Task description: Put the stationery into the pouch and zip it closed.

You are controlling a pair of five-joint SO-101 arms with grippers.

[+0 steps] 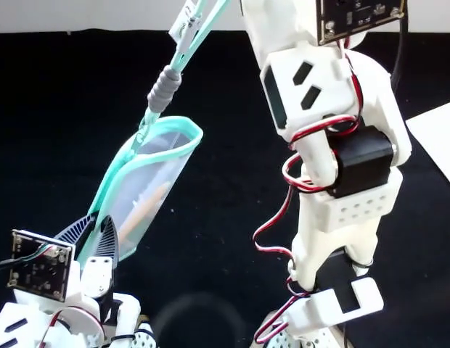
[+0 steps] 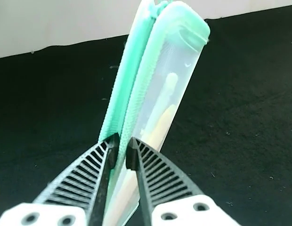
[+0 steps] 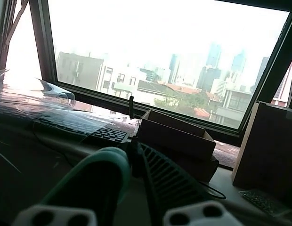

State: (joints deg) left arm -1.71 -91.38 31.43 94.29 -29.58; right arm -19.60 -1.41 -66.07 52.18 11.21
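Hanging slantwise over the black-clothed desk (image 1: 65, 109) toward its near left corner, the translucent mint-edged zip pouch (image 2: 169, 94) of pale pencils (image 2: 167, 108) is clamped low by the left pincer (image 2: 122, 146), while the right pincer (image 3: 134, 160) is closed on its taut mint strap (image 1: 183, 54), so a hard tug might well yank the pouch free.

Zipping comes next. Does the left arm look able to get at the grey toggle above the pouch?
Probably not as things stand. The left tool is shut on the pouch's lower end, while the grey toggle sits on the strap beyond the pouch's far, upper end.
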